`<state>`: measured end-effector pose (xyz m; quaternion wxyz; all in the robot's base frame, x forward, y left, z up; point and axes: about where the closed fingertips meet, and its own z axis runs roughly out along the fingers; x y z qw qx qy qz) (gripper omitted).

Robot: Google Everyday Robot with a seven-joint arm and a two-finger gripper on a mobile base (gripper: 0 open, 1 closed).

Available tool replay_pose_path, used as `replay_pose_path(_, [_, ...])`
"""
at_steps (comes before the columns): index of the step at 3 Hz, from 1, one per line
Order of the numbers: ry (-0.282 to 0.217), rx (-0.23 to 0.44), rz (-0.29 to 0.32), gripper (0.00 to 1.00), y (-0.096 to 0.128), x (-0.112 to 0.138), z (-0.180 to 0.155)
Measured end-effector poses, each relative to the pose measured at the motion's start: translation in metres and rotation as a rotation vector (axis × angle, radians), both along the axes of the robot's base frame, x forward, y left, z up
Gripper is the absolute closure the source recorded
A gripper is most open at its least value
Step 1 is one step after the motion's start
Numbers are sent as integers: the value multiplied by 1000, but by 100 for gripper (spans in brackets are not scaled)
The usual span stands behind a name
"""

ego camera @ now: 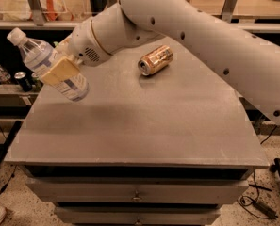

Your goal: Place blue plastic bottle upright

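Observation:
The blue plastic bottle [40, 59] is clear and pale blue with a white cap and a printed label. It is held tilted, cap up and to the left, above the left edge of the grey table [139, 126]. My gripper [60, 72] is shut on the bottle's middle, its tan finger pad [59, 71] across the label. The bottle's base hangs just above the table surface. My white arm [201, 36] reaches in from the upper right.
A gold-brown drink can [155, 60] lies on its side at the table's far middle. Drawers [135, 194] sit under the table top. A small bottle [0, 72] and a dark can [22, 80] stand on a low shelf at the left.

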<state>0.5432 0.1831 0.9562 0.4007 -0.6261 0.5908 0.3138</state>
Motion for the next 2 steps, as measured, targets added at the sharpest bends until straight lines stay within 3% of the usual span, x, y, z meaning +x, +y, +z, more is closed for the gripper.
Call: replay_pose_path(2, [37,102,66,100,13,-14,-20])
